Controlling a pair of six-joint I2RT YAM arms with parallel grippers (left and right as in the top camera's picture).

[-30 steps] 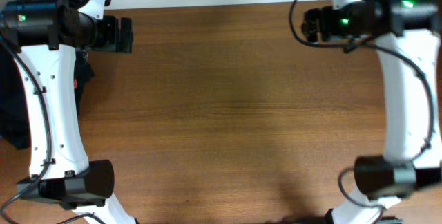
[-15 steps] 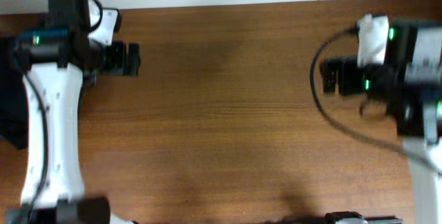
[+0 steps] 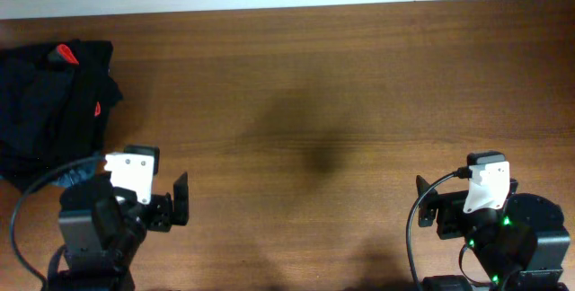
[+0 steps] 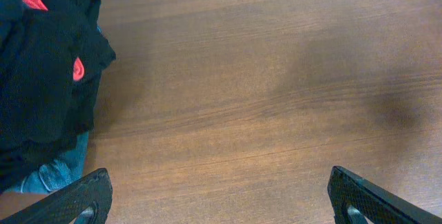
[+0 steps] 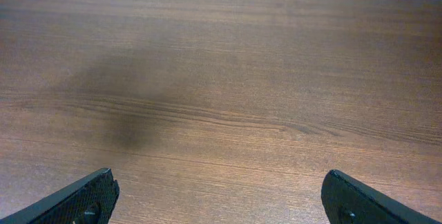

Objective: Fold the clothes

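2 arms hover high at the near tabletop [image 3: 296,84] edge; left hand [image 3: 180,201] and right hand [image 3: 429,208] stand wide open, empty. 1 heap of clothes [image 3: 49,102] lies well ahead-left of the left hand.

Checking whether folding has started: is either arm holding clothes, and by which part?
Nothing is held. The left gripper and right gripper are open and empty; the clothes lie heaped, untouched, on the table.

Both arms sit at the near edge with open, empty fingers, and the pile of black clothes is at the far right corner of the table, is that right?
No: the pile of black clothes lies at the far left corner of the table, as the overhead view shows. The rest holds: the left gripper and right gripper sit at the near edge, fingers open and empty.
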